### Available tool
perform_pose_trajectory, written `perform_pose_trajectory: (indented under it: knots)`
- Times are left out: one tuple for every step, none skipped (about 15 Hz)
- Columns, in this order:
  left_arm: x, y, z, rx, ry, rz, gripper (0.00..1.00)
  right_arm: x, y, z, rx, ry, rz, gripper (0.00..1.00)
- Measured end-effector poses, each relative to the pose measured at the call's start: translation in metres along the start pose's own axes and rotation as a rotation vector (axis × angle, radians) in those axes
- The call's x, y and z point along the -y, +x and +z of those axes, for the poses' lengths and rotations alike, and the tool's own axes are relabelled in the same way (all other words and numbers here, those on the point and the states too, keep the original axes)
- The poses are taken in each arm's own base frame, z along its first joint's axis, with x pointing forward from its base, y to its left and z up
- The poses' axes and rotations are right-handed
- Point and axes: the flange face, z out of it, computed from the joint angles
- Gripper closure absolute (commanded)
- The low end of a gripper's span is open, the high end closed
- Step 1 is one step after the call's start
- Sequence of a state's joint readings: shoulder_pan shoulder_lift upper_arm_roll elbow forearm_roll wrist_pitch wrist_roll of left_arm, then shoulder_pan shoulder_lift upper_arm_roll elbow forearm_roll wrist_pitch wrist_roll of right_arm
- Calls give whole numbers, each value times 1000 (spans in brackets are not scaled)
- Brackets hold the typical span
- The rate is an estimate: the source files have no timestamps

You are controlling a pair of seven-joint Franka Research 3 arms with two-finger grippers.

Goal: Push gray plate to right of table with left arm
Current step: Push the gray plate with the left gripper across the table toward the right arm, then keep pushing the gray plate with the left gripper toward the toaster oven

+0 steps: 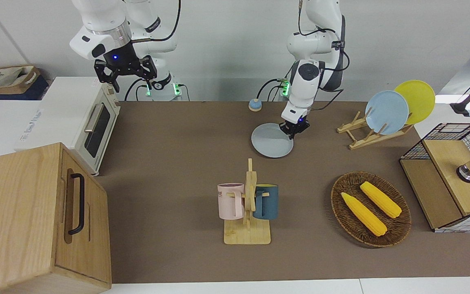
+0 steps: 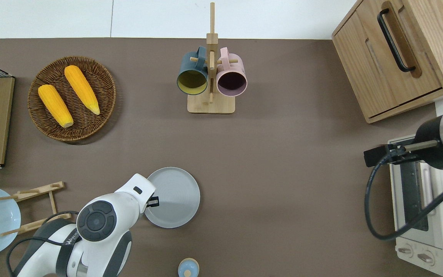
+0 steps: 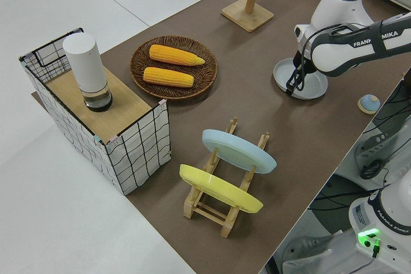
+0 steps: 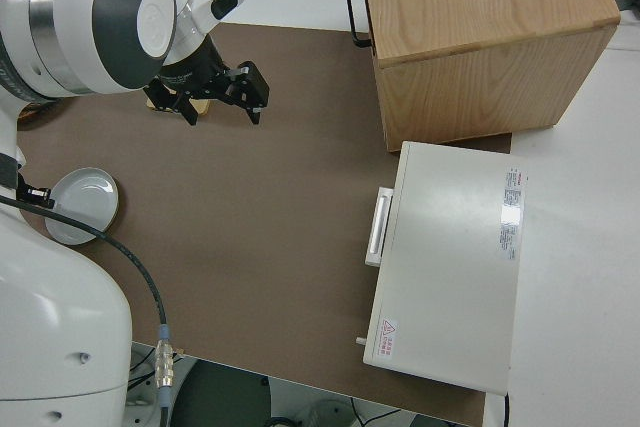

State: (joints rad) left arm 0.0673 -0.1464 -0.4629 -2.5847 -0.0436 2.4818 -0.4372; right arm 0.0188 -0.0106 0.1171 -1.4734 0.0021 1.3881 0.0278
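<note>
The gray plate [image 2: 175,198] [image 1: 269,143] lies flat on the brown table [image 2: 283,173], near the robots' edge and about mid-length. My left gripper [image 2: 153,201] [image 1: 294,131] is low at the plate's rim, on the side toward the left arm's end, and touches it. The left side view shows the same contact, with the left gripper [image 3: 292,85] at the edge of the gray plate [image 3: 305,75]. My right arm is parked, and the right gripper [image 4: 222,112] is open and holds nothing.
A mug rack [image 2: 211,77] stands farther from the robots than the plate. A basket of corn [image 2: 71,98], a plate rack [image 1: 375,132] and a wire crate [image 1: 451,175] fill the left arm's end. A toaster oven [image 1: 96,126] and a wooden cabinet [image 1: 35,216] stand at the right arm's end. A small blue bell [image 2: 188,268] sits by the robots' edge.
</note>
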Motion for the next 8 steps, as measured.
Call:
perform_pose_trajectory:
  knots:
    - [-8,-3,0,-1,0,-5,1000,0,0,0,0,0,0,17]
    - [-14,-5,-1,-2,0,-10,1000,0,0,0,0,0,0,17]
    - [-21,-7,-1,-3,-1,-15,1000,0,0,0,0,0,0,17]
    - [-27,-8,-1,-3,-3,-20,1000,0,0,0,0,0,0,17]
    - [-34,-10,-1,-3,-5,-27,1000,0,0,0,0,0,0,17]
    - [-41,-11,-1,-2,-8,-32,1000,0,0,0,0,0,0,17]
    - [-48,-13,-1,-1,-11,-39,1000,0,0,0,0,0,0,17]
    - [-55,-15,-1,-1,-14,-45,1000,0,0,0,0,0,0,17]
